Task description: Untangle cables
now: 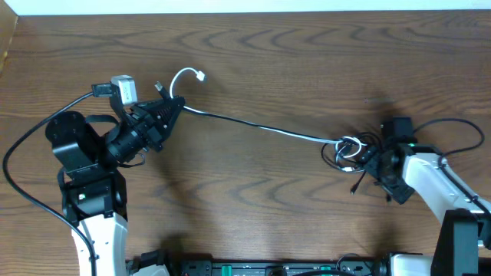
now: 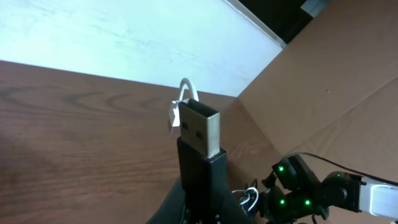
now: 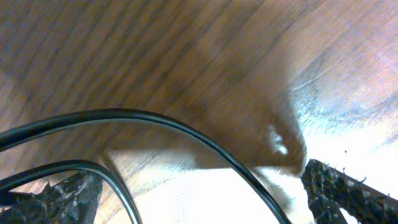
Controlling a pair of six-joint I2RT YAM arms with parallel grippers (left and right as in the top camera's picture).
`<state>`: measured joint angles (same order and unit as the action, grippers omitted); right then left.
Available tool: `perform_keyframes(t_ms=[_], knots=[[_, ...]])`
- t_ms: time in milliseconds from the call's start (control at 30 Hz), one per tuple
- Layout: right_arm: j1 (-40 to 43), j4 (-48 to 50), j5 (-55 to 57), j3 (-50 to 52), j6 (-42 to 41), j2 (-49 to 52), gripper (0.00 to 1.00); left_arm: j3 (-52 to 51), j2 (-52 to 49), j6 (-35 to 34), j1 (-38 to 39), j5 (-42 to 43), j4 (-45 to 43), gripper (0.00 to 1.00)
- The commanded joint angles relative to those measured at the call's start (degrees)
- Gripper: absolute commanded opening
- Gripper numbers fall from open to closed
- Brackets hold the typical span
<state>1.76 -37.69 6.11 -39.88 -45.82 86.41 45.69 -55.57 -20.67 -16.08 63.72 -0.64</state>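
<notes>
The white cable [image 1: 261,126] stretches in a long slant across the table [image 1: 253,207], from a curl at upper left, beside a black USB plug [image 2: 200,134], down to its tangle with the black cable [image 3: 186,134] at right. The left gripper [image 1: 176,103], raised high, is clamped on its left end. The right gripper [image 1: 367,162], spread wide, straddles the black loops without gripping.

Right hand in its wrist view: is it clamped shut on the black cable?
No, the right hand is wide open, and the black cable only loops loosely through the gap.
</notes>
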Motion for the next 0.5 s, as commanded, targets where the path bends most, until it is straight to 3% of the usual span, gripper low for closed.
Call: perform_keyframes(t_ms=[0, 267, 367, 467], knots=[[5.6, -0.5, 2.4, 0.3, 1.0, 0.5, 0.99, 0.9, -1.1, 1.7, -3.6, -2.9, -1.0, 0.08], [10.7, 0.8, -5.1, 0.3, 6.1, 0.5, 0.99, 0.9, -4.4, 2.0, -5.5, -2.8, 1.4, 0.08], [10.4, 5.1, -16.1, 0.3, 12.3, 0.5, 0.99, 0.9, -4.9, 3.3, -5.4, -2.6, 3.9, 0.08], [9.5, 10.5, -28.8, 0.3, 18.5, 0.5, 0.92, 0.9, -4.9, 5.1, -5.2, -2.6, 6.4, 0.08]])
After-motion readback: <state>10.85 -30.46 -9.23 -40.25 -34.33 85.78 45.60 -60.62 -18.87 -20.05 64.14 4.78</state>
